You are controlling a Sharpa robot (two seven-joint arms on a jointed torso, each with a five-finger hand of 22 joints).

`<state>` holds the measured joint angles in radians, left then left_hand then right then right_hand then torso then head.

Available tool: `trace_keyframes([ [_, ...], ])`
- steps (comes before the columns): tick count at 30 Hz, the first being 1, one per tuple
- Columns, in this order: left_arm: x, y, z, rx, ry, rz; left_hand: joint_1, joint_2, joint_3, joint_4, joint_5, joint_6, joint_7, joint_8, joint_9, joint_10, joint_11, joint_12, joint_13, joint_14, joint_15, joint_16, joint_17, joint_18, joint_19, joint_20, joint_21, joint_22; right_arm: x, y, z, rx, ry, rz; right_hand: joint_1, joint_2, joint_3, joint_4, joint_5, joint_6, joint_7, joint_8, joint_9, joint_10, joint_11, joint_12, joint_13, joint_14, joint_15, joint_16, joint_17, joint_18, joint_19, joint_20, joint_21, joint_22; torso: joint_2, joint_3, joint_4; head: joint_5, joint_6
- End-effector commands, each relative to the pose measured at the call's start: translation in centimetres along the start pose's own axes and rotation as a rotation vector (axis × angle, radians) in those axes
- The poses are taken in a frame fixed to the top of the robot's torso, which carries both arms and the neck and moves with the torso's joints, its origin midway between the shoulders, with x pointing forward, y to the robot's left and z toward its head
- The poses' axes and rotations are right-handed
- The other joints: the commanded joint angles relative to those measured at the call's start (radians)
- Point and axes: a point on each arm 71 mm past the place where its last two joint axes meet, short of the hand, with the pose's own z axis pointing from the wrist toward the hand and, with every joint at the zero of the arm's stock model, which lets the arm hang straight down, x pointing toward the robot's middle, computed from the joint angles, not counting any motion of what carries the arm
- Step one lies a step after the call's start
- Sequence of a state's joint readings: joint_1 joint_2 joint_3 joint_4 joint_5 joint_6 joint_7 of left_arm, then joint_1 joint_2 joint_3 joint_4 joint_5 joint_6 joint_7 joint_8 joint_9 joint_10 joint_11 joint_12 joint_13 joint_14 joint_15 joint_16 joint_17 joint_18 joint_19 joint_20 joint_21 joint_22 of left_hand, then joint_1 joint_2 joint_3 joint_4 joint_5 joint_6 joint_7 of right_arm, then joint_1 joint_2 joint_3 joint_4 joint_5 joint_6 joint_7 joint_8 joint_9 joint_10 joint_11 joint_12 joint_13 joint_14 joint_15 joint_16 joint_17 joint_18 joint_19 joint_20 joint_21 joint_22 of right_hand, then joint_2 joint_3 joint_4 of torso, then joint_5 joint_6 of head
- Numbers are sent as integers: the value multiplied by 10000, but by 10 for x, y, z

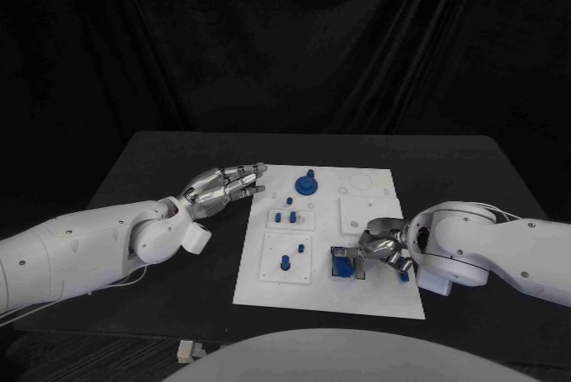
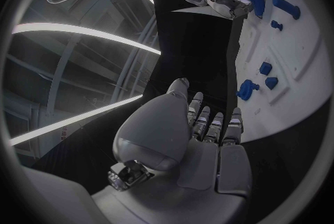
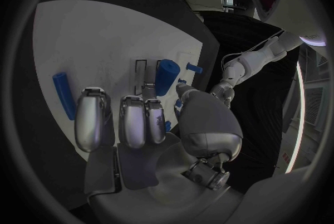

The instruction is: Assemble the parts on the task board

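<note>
Just under our right robot hand [image 1: 383, 252] sits a fat blue part [image 1: 345, 268] in its slot, near the front of the task board [image 1: 375, 299]. Its fingers curl over it; whether they grip, we cannot tell. We think we are pushing it in; next, press straight down. Our left robot hand [image 1: 224, 184] hangs open beside the board's far edge.

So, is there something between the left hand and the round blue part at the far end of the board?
Nothing visible. The left hand hovers with its fingers at the task board edge, holding nothing. The round blue part stands just beyond them, with bare white board between. The right hand is at the near end.
</note>
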<state>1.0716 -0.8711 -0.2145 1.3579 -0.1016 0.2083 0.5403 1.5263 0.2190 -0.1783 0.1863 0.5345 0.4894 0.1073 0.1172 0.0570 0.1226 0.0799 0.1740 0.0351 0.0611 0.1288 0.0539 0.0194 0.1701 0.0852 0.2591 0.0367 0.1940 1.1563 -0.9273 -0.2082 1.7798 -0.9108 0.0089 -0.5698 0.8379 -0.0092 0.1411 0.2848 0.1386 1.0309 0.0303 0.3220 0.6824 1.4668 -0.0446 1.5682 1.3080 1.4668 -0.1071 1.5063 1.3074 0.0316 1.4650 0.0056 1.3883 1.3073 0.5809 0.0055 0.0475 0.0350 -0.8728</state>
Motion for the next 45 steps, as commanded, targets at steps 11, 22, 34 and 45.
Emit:
trace_keyframes([
  [11, 2, 1, 0, -9, 169, -157, -30, 117, 85, -10, 56, -9, 25, 65, -5, -17, 63, 70, 4, -18, 81, 7, -2, 121, 78, -7, 67, 21, 2, 5, -17, -1456, -961, -1381, 1094, -371, -857, -391, -456, -22, -141, 1008, 1197, 1040, -95, 26, 2628, 811, -39, 84, 1404, 88, 413, -29, 191, 2101, -1, 1, 0, 9, 2],
  [22, 2, 2, 0, -69, 197, -179, -30, 117, 85, -10, 56, -9, 25, 65, -5, -17, 63, 70, 4, -18, 81, 7, -2, 121, 78, -7, 67, 21, 5, 2, -15, -1295, -554, -2124, 2398, -382, -1511, -811, -491, -1056, -349, 3195, 4422, 1040, -261, 26, 2628, 812, -174, 96, 1433, 81, 419, -159, 215, 2109, 2, 2, 1, 35, 2],
  [34, 2, 2, -1, -102, 191, -181, -32, 126, 93, -8, 58, 29, 42, 82, 1, -1, 84, 88, 8, -6, 83, 18, 2, 120, 84, 1, 71, 18, 7, -3, -9, -1052, -517, -2133, 2652, -156, -1487, -930, -390, -1148, -371, 3342, 4791, 1040, -283, 26, 2628, 797, -192, 59, 1361, 95, 394, -177, 158, 2091, 2, 1, 2, 75, 2],
  [45, 2, 2, 0, -140, 228, -201, -34, 132, 99, -6, 58, 41, 50, 89, 3, 8, 94, 99, 10, -1, 86, 23, 3, 119, 88, 4, 73, 16, 10, -1, -5, -1074, -509, -2109, 2627, 18, -1489, -884, -302, -1111, -383, 3409, 4912, 1040, -292, 26, 2628, 790, -198, 43, 1330, 98, 387, -183, 141, 2086, 1, 1, 1, 58, 2],
])
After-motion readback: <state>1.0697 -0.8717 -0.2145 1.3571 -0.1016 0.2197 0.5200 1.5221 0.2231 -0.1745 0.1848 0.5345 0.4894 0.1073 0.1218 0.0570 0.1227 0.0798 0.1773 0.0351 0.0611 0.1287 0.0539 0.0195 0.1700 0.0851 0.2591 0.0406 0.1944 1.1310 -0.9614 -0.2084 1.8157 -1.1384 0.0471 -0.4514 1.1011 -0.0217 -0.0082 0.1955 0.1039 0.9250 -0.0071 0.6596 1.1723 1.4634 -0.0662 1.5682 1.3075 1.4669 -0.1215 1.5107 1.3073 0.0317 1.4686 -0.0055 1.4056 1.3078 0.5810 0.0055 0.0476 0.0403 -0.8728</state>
